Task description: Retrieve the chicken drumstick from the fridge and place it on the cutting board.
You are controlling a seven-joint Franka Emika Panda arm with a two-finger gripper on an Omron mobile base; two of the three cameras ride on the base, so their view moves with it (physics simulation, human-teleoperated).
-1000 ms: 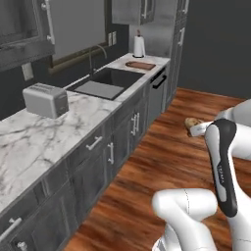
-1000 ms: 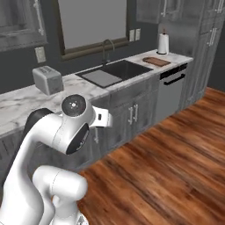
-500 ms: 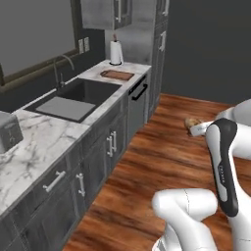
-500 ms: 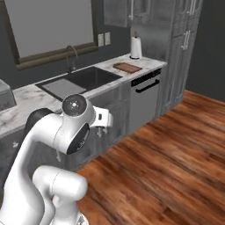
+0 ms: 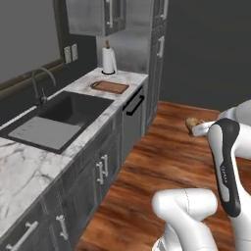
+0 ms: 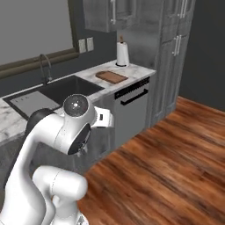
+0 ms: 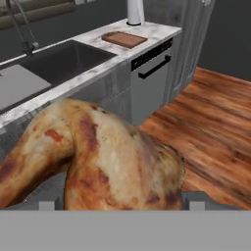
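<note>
Dark kitchen, marble worktop (image 5: 29, 166) running past the sink (image 5: 59, 115). The claw (image 5: 196, 128) grips the drumstick (image 7: 98, 157) over the wood floor. The board (image 5: 110, 87) lies ahead and leftward, beyond the sink, beside the paper towel roll (image 5: 108, 60).

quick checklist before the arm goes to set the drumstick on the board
1. Golden-brown roasted chicken drumstick held in the claw: ok.
2. Reddish-brown wooden cutting board in sight on the marble counter: ok.
3. Board top free of other things: ok.
4. White paper towel roll stands apart behind the board: ok.
5. Board within the arm's reach from here: cannot tell.
</note>
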